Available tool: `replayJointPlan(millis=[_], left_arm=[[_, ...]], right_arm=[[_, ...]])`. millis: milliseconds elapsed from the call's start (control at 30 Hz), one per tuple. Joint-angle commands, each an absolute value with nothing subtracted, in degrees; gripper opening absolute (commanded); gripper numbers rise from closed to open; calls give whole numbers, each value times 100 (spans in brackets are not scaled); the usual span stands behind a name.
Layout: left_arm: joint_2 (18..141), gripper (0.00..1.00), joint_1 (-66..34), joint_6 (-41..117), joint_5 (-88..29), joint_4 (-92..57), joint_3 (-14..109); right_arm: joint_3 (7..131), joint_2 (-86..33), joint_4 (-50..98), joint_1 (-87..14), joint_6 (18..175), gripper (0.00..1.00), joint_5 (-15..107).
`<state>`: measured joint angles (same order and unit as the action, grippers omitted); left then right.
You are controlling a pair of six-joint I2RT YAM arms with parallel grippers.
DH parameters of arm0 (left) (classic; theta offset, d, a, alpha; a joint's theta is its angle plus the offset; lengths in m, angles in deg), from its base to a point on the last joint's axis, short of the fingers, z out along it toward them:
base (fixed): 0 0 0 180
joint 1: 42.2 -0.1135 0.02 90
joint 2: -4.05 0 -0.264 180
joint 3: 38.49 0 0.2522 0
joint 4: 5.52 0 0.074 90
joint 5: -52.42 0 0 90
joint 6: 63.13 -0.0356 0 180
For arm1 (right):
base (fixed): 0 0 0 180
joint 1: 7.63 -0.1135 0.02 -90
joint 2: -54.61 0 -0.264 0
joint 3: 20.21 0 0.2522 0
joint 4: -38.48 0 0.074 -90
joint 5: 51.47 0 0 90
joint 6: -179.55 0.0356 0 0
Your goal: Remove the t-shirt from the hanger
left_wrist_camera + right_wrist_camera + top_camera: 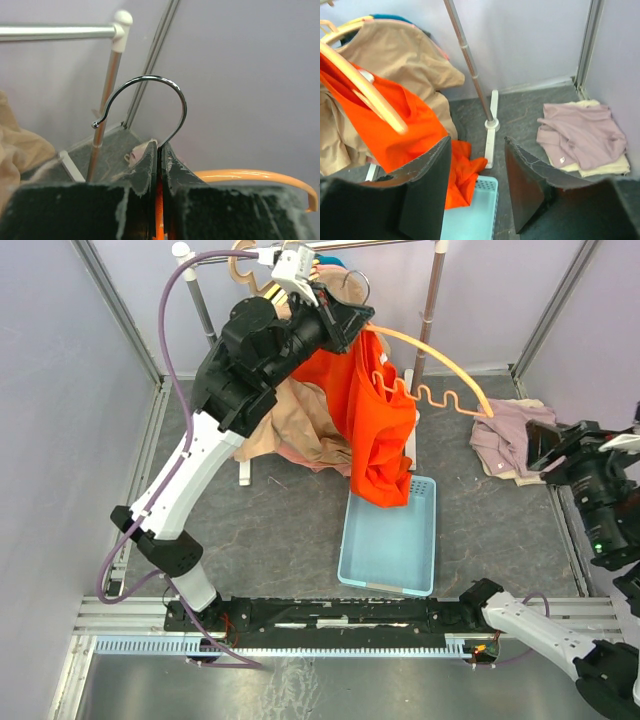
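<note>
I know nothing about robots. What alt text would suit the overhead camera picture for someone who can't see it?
The left gripper holds an orange hanger up by the clothes rack, an orange t-shirt hanging half off it above a light blue basket. The right gripper sits open, raised at the right, near a pile of clothes.

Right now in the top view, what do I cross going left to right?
Left to right: tan shirt → orange t-shirt → pink shirt → right tool. I left out the bin because it overlaps the t-shirt.

Orange t-shirt (375, 430), peach hanger (441, 364), pale blue basket (392, 550)
</note>
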<state>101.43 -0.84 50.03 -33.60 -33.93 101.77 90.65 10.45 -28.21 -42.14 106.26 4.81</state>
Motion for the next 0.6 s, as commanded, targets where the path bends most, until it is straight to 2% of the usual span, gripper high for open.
replayJointPlan(millis=[0,300,567], left_arm=[[9935,3,-80,4612,-2912,-3096,9894],[10149,3,-13,4305,-2301,-3359,9881],[10118,3,61,3871,-1917,-3688,9813]], right_arm=[[9889,510,-2739,-4212,9999,57,668],[11491,-1001,-3398,-4211,10129,65,2620],[11736,-1650,-3490,-4213,10480,68,3384]])
